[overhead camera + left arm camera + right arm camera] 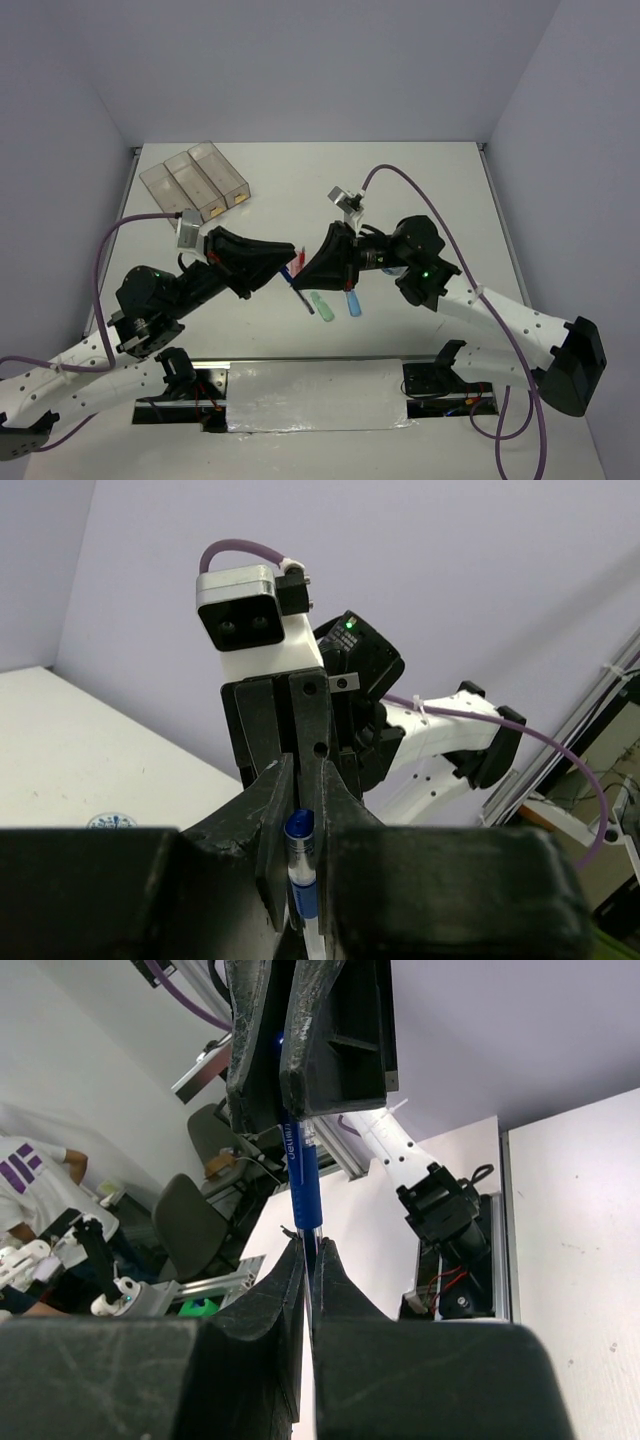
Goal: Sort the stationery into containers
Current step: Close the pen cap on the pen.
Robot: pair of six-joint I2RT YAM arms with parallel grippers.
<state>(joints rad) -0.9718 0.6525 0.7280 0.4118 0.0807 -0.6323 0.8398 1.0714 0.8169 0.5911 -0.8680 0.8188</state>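
Left gripper (302, 805), right gripper (310, 1252) on pen (304, 1175)

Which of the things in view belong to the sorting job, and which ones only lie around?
Job: blue pen, gripped by the left end effector and the right end effector; green bar; blue bar; tape roll; clear bins.
Lying about: white sheet at the near table edge; office chair and person in the background.

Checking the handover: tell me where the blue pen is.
Mid-table in the top view, the blue pen is gripped by both the left gripper and right gripper, behind the green bar.
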